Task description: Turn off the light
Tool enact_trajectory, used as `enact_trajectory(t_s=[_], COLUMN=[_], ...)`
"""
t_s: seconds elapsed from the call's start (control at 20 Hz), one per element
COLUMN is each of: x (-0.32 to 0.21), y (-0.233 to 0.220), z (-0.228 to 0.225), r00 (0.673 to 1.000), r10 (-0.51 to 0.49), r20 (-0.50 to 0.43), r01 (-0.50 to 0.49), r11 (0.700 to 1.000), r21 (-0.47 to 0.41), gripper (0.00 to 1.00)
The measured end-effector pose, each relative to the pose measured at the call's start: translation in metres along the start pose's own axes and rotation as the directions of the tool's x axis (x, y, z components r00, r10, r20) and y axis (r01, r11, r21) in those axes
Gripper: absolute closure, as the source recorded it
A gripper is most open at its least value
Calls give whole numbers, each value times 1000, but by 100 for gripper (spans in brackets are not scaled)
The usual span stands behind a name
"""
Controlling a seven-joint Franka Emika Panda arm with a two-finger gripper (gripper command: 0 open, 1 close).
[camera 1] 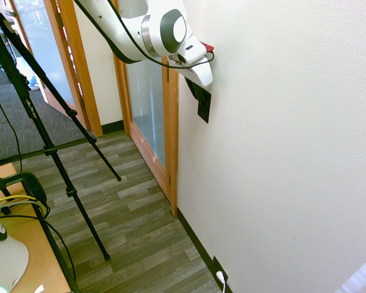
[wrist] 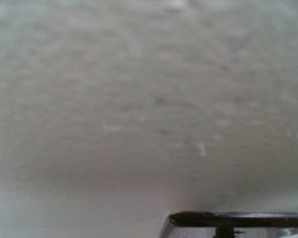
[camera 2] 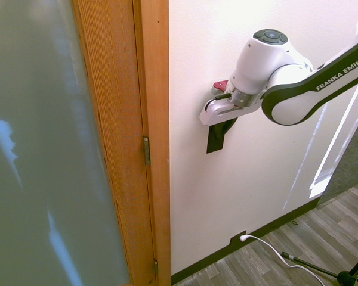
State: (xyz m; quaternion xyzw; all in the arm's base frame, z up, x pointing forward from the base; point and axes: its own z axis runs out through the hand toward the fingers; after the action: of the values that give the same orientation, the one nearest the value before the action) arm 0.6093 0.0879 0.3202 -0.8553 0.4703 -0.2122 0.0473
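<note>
- Switch (camera 1: 204, 105) was a stiff, wall-fixed plate just beside the door frame (camera 1: 170, 122); judged to need a firm fingertip push, not a grasp
- Gripper (camera 2: 222, 127) sat against the switch; finger spread could not be told

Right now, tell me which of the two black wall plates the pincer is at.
The upright black rectangular switch plate high on the white wall, beside the wooden door frame. The other black plate, down at the baseboard, holds a white plug.

I am in an office-like hallway. Beside my gripper (camera 1: 194, 85) stands a wooden door frame (camera 1: 169, 134) with a frosted glass panel (camera 1: 147, 104); below me run grey plank flooring (camera 1: 128, 226) and dark baseboard (camera 1: 198, 241) along the white wall (camera 1: 280, 152).
</note>
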Motion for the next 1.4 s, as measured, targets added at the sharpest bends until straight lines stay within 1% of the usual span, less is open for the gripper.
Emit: enact_trajectory(t_s=[0.5,0.75,1.0,1.1,1.25,1.4], x=[5,1,0,0,-2,-6], y=[2,3,2,5,14,31], z=[7,23,22,21,7,-19], r00=[1000,999,999,999,997,994], r10=[23,33,36,44,68,98], r20=[-16,-5,-11,-16,-30,-48], r01=[-24,-34,-36,-45,-67,-96], r11=[1000,999,999,999,998,994], r21=[-8,-30,-33,-22,21,48], gripper=[100,100,100,100,100,100])
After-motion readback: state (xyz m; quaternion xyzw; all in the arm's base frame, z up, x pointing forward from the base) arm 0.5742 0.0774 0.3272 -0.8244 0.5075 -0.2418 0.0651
